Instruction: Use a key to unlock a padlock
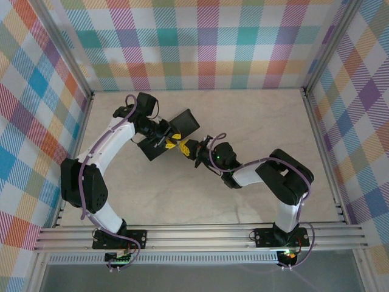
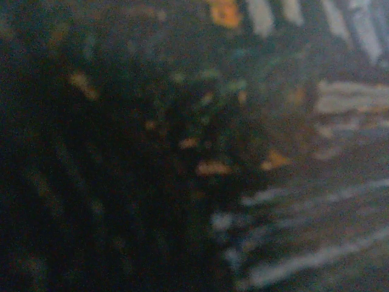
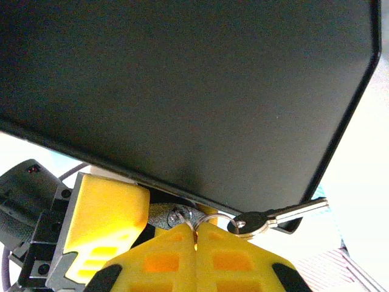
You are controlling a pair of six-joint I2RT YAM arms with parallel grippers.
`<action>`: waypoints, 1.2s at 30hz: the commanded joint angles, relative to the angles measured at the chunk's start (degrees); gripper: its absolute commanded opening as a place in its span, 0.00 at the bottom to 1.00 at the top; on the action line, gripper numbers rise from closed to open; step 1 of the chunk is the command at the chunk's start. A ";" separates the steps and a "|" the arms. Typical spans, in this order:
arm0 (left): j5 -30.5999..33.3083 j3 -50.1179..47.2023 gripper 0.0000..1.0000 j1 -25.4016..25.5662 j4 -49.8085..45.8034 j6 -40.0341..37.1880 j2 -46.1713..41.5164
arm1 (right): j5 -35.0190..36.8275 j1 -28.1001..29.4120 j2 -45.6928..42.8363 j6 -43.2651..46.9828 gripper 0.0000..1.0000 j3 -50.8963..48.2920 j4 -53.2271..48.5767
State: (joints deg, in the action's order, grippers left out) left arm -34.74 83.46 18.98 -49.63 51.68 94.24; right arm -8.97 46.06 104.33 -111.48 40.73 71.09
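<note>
In the right wrist view my right gripper (image 3: 196, 227) has its yellow fingers shut on the key, whose tip meets the keyhole of a small grey padlock (image 3: 161, 214). A wire ring and a spare silver key (image 3: 273, 218) hang to the right of the fingers. The padlock sits between the yellow fingers (image 3: 106, 225) of my left gripper (image 1: 169, 141), which seems shut on it. From above, the two grippers meet tip to tip, the right gripper (image 1: 187, 148) coming from the right. The left wrist view is dark and blurred.
A black box (image 1: 184, 123) with an open lid lies just behind and under the grippers, and its dark panel (image 3: 182, 91) hangs close over the fingers. Plaid walls enclose the pale table (image 1: 255, 121), with free room to the right and front.
</note>
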 commanded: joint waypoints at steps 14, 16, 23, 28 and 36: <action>-11.65 4.32 0.00 2.00 2.57 -22.68 -2.15 | 10.38 7.20 -3.82 -18.20 0.00 0.51 9.51; -11.86 4.41 0.00 2.02 2.03 -26.60 -2.93 | 10.29 7.20 -4.40 -18.43 0.00 -0.25 9.51; -10.44 2.70 0.00 1.94 2.59 -35.93 -4.54 | 10.79 7.20 -7.41 -18.51 0.00 -1.84 9.51; -12.25 1.02 0.00 1.92 5.63 -38.42 -4.86 | 10.38 7.20 -8.57 -18.49 0.00 -2.20 9.51; -10.88 1.55 0.00 1.94 4.87 -38.41 -4.36 | 11.37 6.44 -10.48 -16.99 0.00 -4.93 9.51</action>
State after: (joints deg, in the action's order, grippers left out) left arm -41.87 84.25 19.33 -48.95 15.53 91.31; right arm 4.08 51.83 96.42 -118.65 35.62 72.51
